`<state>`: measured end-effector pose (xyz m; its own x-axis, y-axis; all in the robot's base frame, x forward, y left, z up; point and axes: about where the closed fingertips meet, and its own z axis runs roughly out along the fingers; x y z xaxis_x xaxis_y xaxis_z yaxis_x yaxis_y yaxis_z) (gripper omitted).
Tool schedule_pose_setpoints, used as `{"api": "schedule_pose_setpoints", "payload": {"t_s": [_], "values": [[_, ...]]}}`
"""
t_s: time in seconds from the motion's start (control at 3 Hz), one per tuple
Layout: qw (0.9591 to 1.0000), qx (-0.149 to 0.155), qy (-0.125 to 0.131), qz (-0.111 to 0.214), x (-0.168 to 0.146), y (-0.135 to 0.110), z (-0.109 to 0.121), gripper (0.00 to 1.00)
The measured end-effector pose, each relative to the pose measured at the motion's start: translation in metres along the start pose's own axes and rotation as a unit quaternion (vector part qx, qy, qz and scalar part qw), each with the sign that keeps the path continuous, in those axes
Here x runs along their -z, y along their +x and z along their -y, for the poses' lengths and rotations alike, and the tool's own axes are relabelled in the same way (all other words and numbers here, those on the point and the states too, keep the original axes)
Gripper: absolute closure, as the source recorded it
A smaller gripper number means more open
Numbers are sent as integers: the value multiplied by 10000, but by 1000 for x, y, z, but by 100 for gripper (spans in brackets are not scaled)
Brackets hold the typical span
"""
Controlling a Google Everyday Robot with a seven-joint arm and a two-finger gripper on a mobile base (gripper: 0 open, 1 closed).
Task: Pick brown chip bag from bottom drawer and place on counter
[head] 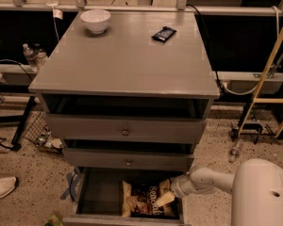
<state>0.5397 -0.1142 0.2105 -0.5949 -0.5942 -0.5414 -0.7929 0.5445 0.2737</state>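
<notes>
The brown chip bag (146,197) lies in the right half of the open bottom drawer (98,194), its white lettering facing up. My white arm reaches in from the lower right, and my gripper (163,199) is down at the bag's right edge, over or against it. The grey counter (125,55) forms the top of the cabinet above.
A white bowl (95,20) stands at the counter's back left and a small flat black wrapper (163,34) lies at its back right. The two upper knobbed drawers are slightly open. A yellow ladder (269,74) leans at the right, and a white shoe (1,186) lies on the floor at left.
</notes>
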Motion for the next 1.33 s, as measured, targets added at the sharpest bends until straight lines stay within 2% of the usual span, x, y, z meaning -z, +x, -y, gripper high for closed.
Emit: {"api": "schedule_pose_setpoints", "payload": {"t_s": [0.67,1.33], "values": [[9996,-32,-268,60,-26,2,4,0],[9979,-152,-622,45,-52,18,2,3]]}}
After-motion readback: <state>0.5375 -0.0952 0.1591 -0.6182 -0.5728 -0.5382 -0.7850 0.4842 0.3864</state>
